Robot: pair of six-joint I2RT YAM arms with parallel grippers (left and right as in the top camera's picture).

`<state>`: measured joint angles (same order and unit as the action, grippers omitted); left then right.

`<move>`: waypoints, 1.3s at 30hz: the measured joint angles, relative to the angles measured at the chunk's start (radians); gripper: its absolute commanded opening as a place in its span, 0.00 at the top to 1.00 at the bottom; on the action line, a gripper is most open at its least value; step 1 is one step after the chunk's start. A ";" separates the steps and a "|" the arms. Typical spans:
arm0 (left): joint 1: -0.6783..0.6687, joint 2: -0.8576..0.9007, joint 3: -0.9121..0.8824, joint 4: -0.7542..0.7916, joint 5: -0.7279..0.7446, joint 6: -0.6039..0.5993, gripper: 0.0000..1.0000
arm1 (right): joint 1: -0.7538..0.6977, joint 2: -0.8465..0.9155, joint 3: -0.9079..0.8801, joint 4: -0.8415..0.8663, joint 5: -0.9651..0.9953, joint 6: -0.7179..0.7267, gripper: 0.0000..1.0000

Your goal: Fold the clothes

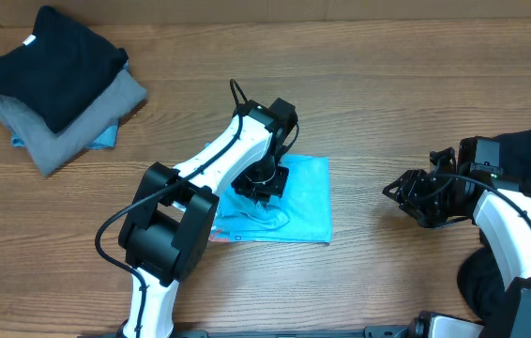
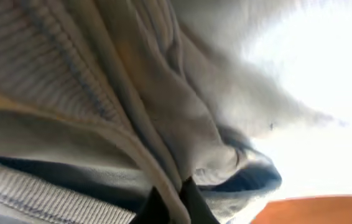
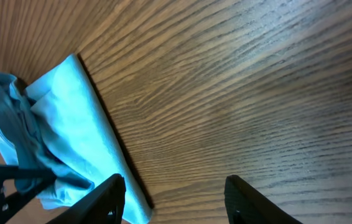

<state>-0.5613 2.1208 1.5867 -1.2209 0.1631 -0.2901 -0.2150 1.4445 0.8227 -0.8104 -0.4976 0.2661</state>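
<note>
Left hand (image 1: 262, 184) pinches a fold of the sky-blue T-shirt (image 1: 305, 202), closed tight; right hand (image 1: 404, 194) hovers open and empty above the desk (image 1: 369, 84), well apart.

— What sort of place is this?
— A robot lab bench, by the look of it. A white-and-black left arm (image 1: 223, 155) and right arm (image 1: 514, 221) work at a wood-grain table (image 1: 378, 103), and a bare cable (image 1: 98, 239) loops off the left one.
— Yet there is laundry?
— Only as test pieces: a folded stack (image 1: 54, 84) and a blue shirt (image 1: 308, 202) on the tabletop. A plain tan strip (image 1: 247, 11) runs along the far edge; wall or board, I cannot tell.
</note>
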 measured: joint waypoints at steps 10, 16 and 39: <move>-0.026 0.000 0.231 -0.157 0.044 0.000 0.94 | 0.000 0.000 0.000 0.007 0.000 -0.005 0.45; -0.111 0.000 0.272 -0.137 0.047 0.000 0.88 | 0.000 0.000 0.000 0.006 0.000 -0.005 0.45; -0.089 0.002 0.592 -0.362 -0.103 0.012 0.28 | 0.213 0.000 0.000 0.138 -0.127 -0.100 0.40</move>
<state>-0.6506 2.1227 2.1788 -1.5829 0.0601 -0.2779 -0.0021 1.4445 0.8227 -0.6720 -0.6250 0.1658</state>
